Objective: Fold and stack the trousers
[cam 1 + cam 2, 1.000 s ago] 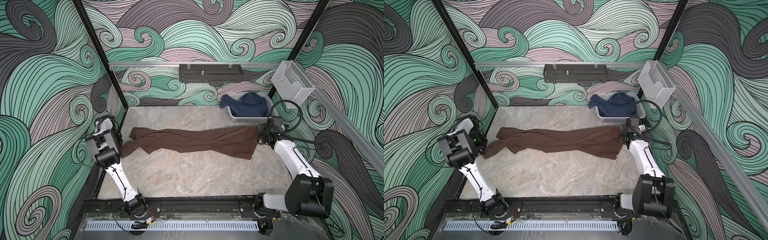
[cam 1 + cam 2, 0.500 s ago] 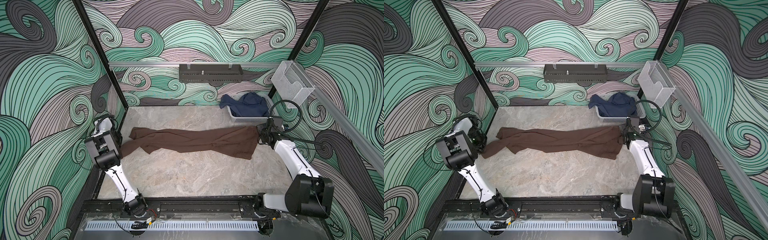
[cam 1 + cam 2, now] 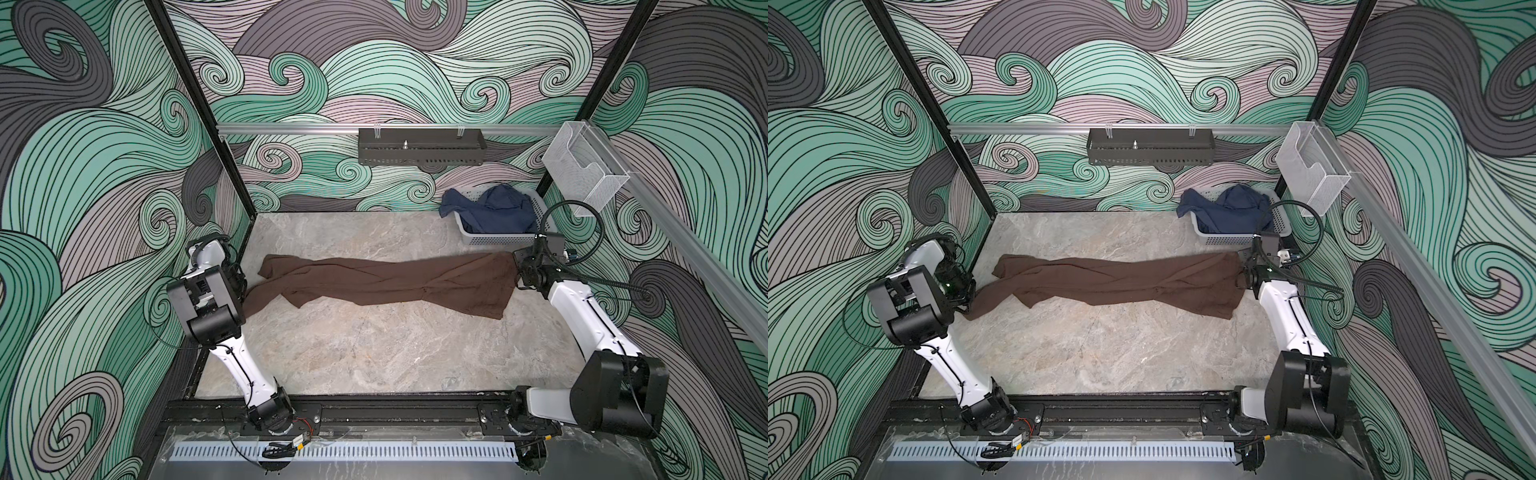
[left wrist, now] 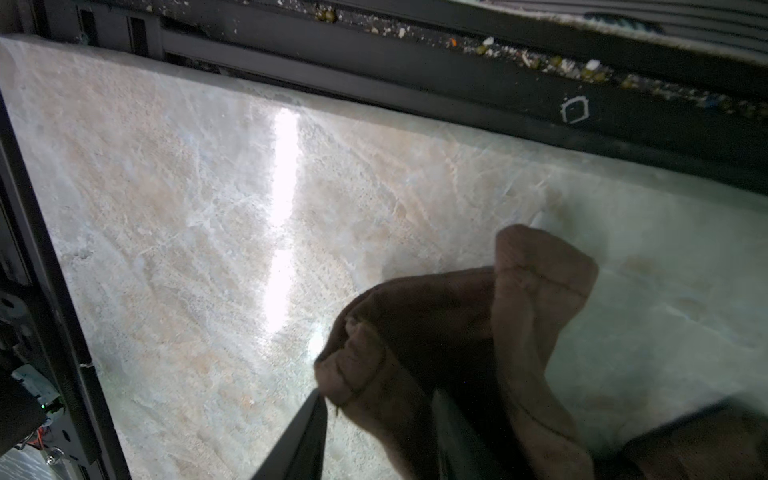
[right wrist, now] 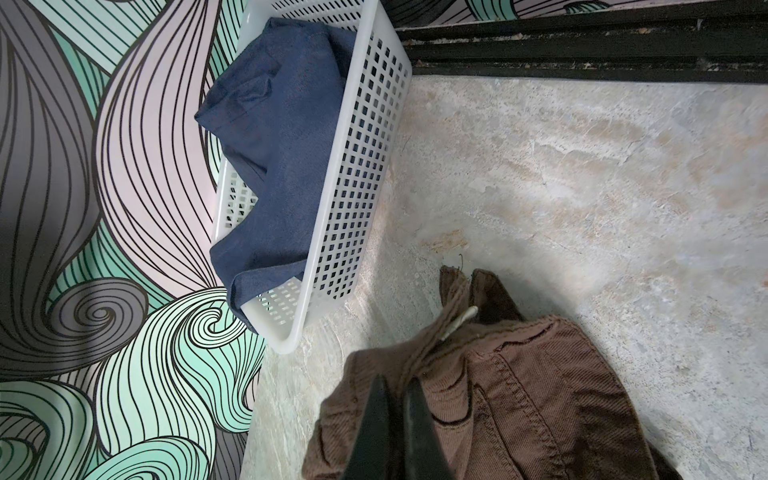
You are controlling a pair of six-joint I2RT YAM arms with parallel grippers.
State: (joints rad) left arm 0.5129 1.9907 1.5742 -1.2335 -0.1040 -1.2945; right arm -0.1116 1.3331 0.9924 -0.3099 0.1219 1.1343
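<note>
Your trousers (image 3: 386, 278) lie stretched across the middle of both top views on the table (image 3: 374, 353), legs toward the left edge and waist toward the right. At the right end, your right gripper (image 5: 397, 384) has its fingers (image 5: 374, 415) pressed together on the waistband, low in the right wrist view. At the left end, your left gripper (image 4: 378, 399) has its fingers (image 4: 303, 432) apart with a bunched leg hem between them; you cannot tell whether they are pinching it. Just above the waist, in the upper right of the tabletop, a white basket (image 3: 494, 239) holds a navy garment (image 3: 494, 208).
</note>
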